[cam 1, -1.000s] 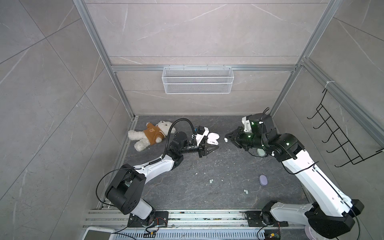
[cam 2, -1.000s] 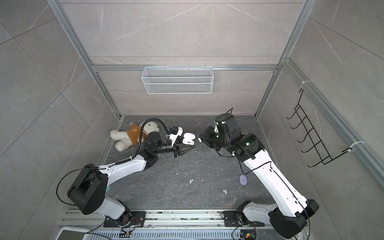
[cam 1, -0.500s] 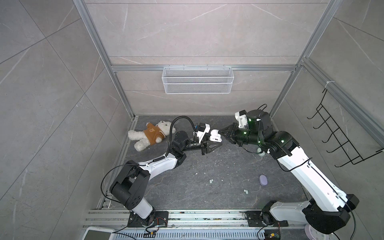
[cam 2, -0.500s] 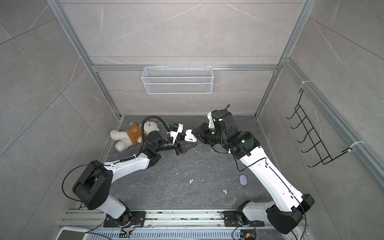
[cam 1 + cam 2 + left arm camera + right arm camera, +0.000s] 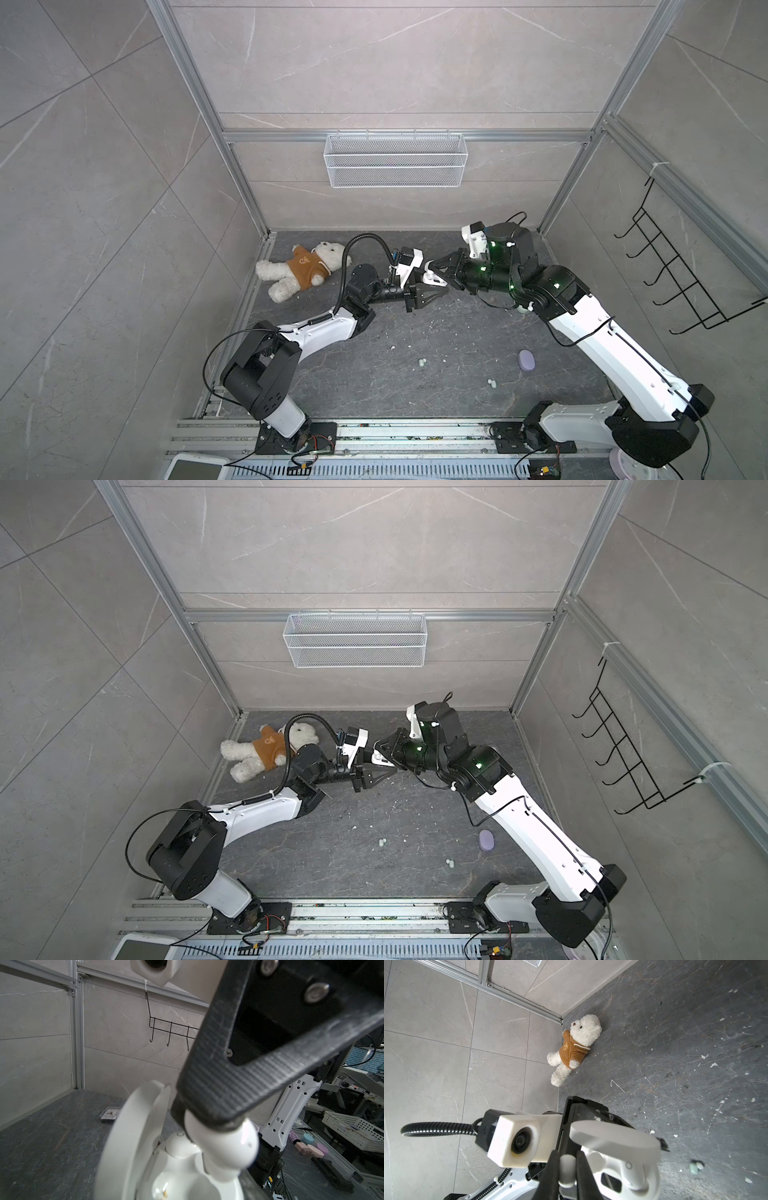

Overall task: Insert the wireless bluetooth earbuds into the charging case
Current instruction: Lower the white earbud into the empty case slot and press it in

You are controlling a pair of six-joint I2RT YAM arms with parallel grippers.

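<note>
**Just at the socket: white bud meets open case**

Well above the dark grey stone-patterned floor (image 5: 415,332), towards the back of the cell, the two arms meet tip to tip. The left gripper (image 5: 434,287) is clamped on a glossy white clamshell charging case (image 5: 128,1147). It holds the case off the floor with the round lid (image 5: 612,1136) swung open.

The right gripper (image 5: 568,1156) has its black ribbed fingers (image 5: 218,1084) pinched together on the stem of a white plastic earbud (image 5: 226,1147). In the left wrist view the bud's rounded head lies against the case's base, at the edge of a socket. Whether it is fully seated cannot be told. Just beside it, an empty socket shows a small gold contact. A second rounded white form sits close to the hinge, and it could be another bud or part of the case.

In both top views the case shows only as a small white patch between the two sets of fingers.

Loose on the floor, nearer the arm bases and well apart from the case, lie two pairs of pale mint-green buds (image 5: 422,362). A lilac oval pod (image 5: 527,360) rests beside the right arm. White crumbs are scattered across the surface.

A white plush teddy bear in a brown hoodie (image 5: 301,270) lies on its back near the rear left corner. A white wire mesh basket (image 5: 395,166) hangs on the back wall.
</note>
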